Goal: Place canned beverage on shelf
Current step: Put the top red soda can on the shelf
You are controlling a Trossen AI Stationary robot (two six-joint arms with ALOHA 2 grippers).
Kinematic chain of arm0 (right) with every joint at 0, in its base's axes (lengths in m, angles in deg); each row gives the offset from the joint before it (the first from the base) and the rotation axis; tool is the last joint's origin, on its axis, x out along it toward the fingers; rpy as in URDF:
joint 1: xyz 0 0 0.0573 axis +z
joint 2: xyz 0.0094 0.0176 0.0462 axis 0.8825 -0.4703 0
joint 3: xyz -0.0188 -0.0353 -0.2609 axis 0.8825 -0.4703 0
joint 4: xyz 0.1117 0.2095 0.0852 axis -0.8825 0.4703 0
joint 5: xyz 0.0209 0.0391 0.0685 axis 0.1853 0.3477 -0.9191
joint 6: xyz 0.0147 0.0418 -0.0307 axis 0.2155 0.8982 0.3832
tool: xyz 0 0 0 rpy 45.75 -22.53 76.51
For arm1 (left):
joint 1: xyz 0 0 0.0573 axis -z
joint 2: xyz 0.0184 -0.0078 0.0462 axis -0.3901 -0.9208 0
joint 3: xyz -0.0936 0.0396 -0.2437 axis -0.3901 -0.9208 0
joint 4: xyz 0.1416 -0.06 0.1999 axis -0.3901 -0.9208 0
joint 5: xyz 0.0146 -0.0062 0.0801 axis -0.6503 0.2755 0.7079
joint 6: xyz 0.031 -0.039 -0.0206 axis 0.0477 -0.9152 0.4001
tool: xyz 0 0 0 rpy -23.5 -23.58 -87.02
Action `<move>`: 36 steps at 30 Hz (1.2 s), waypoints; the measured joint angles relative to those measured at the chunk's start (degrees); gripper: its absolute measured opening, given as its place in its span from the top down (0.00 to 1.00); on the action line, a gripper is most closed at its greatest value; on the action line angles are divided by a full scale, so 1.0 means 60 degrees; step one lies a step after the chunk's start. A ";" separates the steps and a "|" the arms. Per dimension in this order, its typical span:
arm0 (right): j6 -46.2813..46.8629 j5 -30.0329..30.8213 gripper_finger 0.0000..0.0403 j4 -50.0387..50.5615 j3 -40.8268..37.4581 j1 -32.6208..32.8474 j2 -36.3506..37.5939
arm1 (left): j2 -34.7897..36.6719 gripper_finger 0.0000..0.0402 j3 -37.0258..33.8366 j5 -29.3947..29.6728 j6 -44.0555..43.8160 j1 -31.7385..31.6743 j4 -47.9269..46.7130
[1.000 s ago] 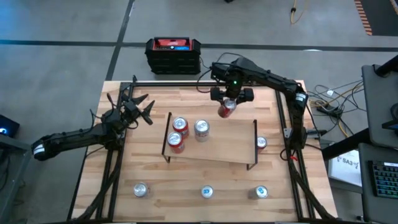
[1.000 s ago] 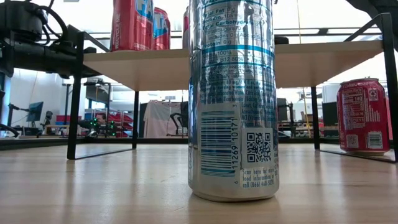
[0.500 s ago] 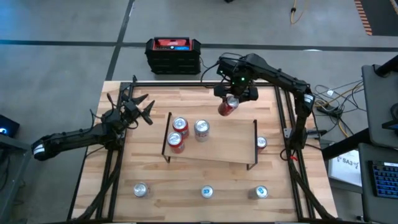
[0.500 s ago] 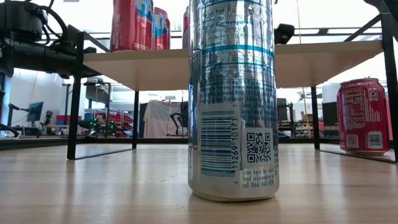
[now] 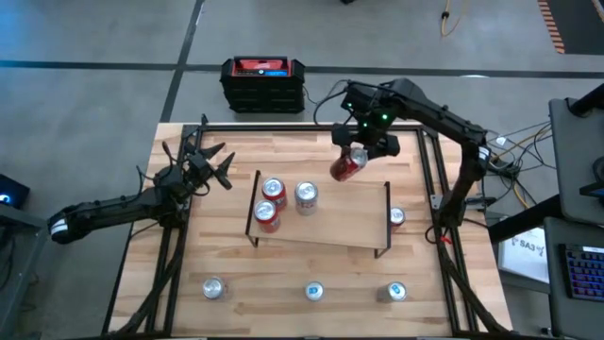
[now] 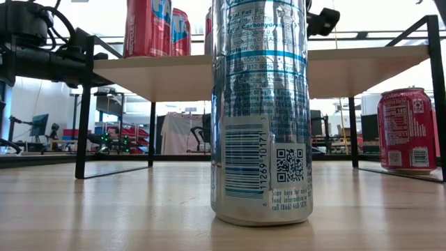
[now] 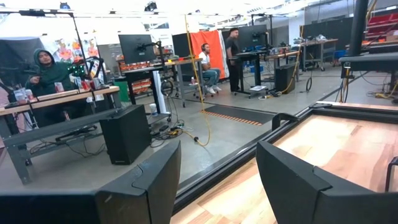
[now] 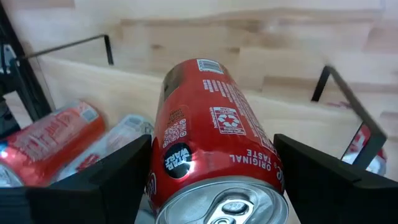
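Surface [image 5: 425,283] carries the shelf [image 5: 330,222]; right pincer [image 5: 357,153], fingers wide, brackets a red can [image 5: 346,164] at its far edge. Judged step: carry; next, set the can down without tipping it.

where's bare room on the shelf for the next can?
On the shelf, the right stretch is bare, from the silver can across to the right legs. The left end is crowded: two red cans stand beside the silver one. The right gripper hangs by the back edge with a tilted red can between its fingers. The left gripper waits off to the left.
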 joint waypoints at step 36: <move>0.3353 -0.0064 0.24 -0.0026 -0.3100 0.1378 0.1736 | -0.0004 0.51 -0.0002 0.0002 0.0000 -0.0002 0.0000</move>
